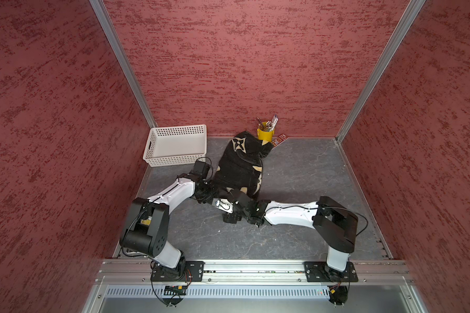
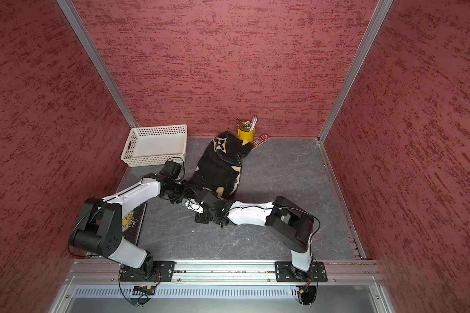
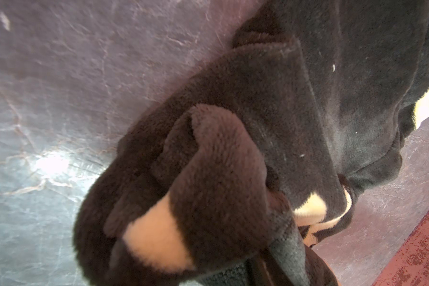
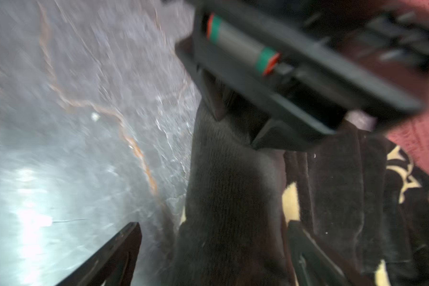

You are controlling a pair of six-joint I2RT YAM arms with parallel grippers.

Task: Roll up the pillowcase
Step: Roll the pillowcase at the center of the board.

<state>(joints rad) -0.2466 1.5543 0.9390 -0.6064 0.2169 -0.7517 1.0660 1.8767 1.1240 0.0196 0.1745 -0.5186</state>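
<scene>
Finding, in both top views, the pillowcase (image 1: 236, 165) bunched in a long heap on the grey table (image 1: 310, 176), far end just beside a yellow pen cup (image 1: 265, 135), white basket (image 1: 174, 161) near one side. Showing, in the blurred right wrist view, the left gripper (image 4: 238, 128) pinched onto a plush fold and the right gripper (image 4: 213, 224) spread wide astride that fold, not clamping. Filling the left wrist view with the same bunched plush, close against the lens.

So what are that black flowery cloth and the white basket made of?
The pillowcase looks like soft plush fleece, matte: a fuzzy pile shows up close in the left wrist view. The basket looks like moulded plastic, smooth and faintly shiny, with regular rows of holes in its walls.
</scene>
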